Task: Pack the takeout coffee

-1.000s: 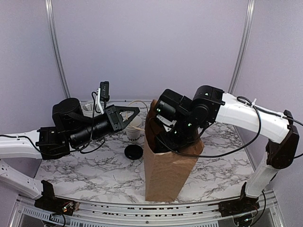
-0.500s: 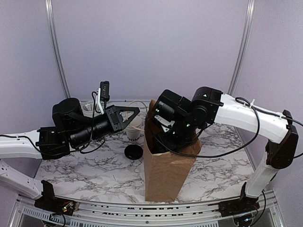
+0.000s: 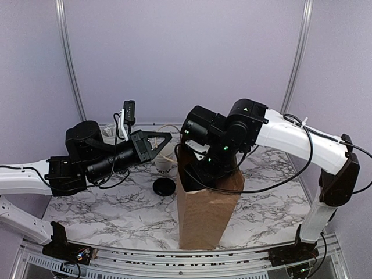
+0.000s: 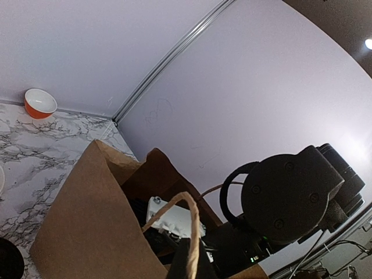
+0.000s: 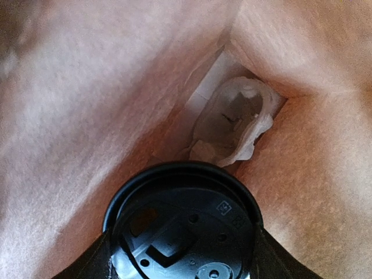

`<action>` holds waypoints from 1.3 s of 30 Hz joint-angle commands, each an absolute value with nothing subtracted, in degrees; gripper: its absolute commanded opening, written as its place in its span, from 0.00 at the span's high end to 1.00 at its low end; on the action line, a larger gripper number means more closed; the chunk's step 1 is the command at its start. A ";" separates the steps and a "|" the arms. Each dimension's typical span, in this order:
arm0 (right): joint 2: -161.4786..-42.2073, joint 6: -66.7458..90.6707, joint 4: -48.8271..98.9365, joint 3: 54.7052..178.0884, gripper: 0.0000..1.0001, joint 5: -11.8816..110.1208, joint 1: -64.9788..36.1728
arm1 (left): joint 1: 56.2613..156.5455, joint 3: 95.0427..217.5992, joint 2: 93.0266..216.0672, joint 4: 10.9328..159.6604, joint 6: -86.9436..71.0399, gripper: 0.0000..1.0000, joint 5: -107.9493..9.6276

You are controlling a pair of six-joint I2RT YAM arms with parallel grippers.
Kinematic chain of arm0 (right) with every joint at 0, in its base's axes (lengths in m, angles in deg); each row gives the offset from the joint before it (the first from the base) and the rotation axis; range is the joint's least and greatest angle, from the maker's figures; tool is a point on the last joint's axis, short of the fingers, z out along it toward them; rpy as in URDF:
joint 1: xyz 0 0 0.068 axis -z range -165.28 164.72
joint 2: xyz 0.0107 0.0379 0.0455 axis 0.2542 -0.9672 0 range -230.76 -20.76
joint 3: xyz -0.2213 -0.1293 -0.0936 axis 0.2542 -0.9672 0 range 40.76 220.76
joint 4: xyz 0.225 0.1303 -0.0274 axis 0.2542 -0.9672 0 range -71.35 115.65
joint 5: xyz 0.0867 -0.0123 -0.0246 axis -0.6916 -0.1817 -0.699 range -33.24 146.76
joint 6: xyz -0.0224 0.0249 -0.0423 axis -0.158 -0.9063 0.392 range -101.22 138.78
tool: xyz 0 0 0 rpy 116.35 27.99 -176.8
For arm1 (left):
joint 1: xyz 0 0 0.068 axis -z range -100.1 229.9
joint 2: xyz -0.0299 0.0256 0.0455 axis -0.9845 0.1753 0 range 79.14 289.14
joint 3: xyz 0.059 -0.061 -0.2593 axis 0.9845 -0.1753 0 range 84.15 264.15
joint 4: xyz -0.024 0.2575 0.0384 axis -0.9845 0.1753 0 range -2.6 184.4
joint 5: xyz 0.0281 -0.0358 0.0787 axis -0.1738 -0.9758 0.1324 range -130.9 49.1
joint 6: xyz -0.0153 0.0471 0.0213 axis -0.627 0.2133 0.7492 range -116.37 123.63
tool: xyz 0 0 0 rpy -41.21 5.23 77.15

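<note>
The takeout coffee (image 5: 183,229) hangs inside the paper bag (image 3: 203,215), its black lid facing up toward the bag's mouth. It is well above the bag's floor, where a crumpled white paper (image 5: 235,119) lies in the far corner. The right gripper (image 5: 183,261) clasps the cup just under the lid, a dark finger (image 5: 87,261) showing on each side of it. From above, that arm's wrist is sunk into the top of the bag. At the bag's left rim the left gripper (image 3: 158,143) is pinched shut on the paper handle (image 4: 185,212), which seems to be keeping the mouth spread. (Another lettered cup (image 3: 164,167) and a loose black lid (image 3: 164,186) sit on the marble table (image 3: 116,209) just left of the bag.) The step in hand looks like the lowering itself, with the cup in the bag but not yet set down. The next move probably calls for a straight descent beside the crumpled paper, keeping the cup upright until it rests on the floor. Only then should the right fingers spread and the wrist lift out without dragging the bag's walls.
</note>
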State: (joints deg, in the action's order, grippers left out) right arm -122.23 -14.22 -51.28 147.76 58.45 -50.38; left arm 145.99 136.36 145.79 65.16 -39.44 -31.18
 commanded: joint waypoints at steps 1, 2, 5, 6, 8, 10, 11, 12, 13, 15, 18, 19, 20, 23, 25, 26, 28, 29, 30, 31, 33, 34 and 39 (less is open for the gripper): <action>-120.78 -14.61 -52.92 149.98 0.62 57.17 -51.02 | 146.26 137.39 146.24 66.00 -38.91 1.00 -29.85; -120.58 -14.66 -52.91 149.82 0.62 56.93 -51.02 | 146.26 137.41 146.28 66.18 -38.99 1.00 -29.88; -119.91 -15.01 -52.80 149.30 0.63 56.70 -51.13 | 146.26 137.50 146.51 66.48 -39.17 1.00 -29.65; -119.55 -15.12 -52.91 149.15 0.63 57.08 -51.19 | 146.26 137.57 146.62 66.53 -39.17 1.00 -29.65; -119.27 -15.17 -52.84 149.28 0.62 57.49 -51.18 | 146.28 137.72 147.03 66.57 -39.37 1.00 -29.76; -119.36 -14.79 -52.69 148.57 0.62 56.72 -51.16 | 146.31 137.93 147.21 66.64 -39.35 1.00 -30.06; -119.37 -14.53 -52.31 147.36 0.62 55.81 -51.23 | 146.27 137.94 147.25 66.66 -39.43 1.00 -30.09; -119.38 -14.38 -51.78 146.03 0.62 55.09 -51.34 | 146.26 137.94 147.19 66.66 -39.46 1.00 -30.09; -119.42 -14.28 -51.08 144.78 0.62 54.55 -51.51 | 146.26 138.02 147.18 66.66 -39.44 1.00 -30.17; -119.15 -14.27 -49.34 141.20 0.63 53.43 -51.77 | 146.27 138.03 147.21 66.64 -39.36 1.00 -30.05; -118.32 -14.42 -46.10 135.51 0.62 52.28 -51.81 | 146.26 138.20 147.14 66.75 -39.28 1.00 -30.17; -118.23 -14.51 -45.59 134.34 0.63 52.09 -51.74 | 146.31 138.20 147.04 66.75 -39.27 1.00 -30.25; -118.11 -14.57 -44.87 133.54 0.62 51.90 -51.80 | 146.28 138.20 147.00 66.79 -39.20 1.00 -30.22; -118.44 -14.30 -45.25 134.19 0.62 52.60 -51.81 | 146.26 138.29 147.02 66.83 -39.01 1.00 -30.22; -118.77 -13.99 -46.03 135.31 0.62 53.32 -51.82 | 146.27 138.38 147.13 66.92 -38.93 1.00 -30.33; -118.90 -13.91 -46.39 135.55 0.62 53.41 -51.85 | 146.26 138.38 147.17 66.90 -38.98 1.00 -30.34; -119.11 -13.83 -46.68 135.25 0.62 53.21 -51.81 | 146.26 138.45 147.25 66.91 -39.00 1.00 -30.35; -119.05 -13.87 -46.56 134.83 0.62 53.10 -51.81 | 146.26 138.47 147.28 66.92 -39.00 1.00 -30.35; -118.92 -13.88 -46.37 134.30 0.62 53.12 -51.81 | 146.26 138.47 147.27 66.92 -39.00 1.00 -30.43; -118.78 -13.88 -46.17 133.68 0.62 53.15 -51.85 | 146.28 138.47 147.30 66.92 -38.93 1.00 -30.44; -118.52 -13.98 -45.56 132.21 0.62 52.96 -51.81 | 146.29 138.45 147.16 66.88 -38.85 1.00 -30.49; -118.31 -14.11 -45.09 130.80 0.62 52.72 -51.78 | 146.31 138.47 147.11 66.92 -38.78 1.00 -30.66; -117.00 -14.61 -41.97 125.78 0.62 50.83 -51.81 | 146.28 138.89 147.17 66.92 -38.34 1.00 -31.68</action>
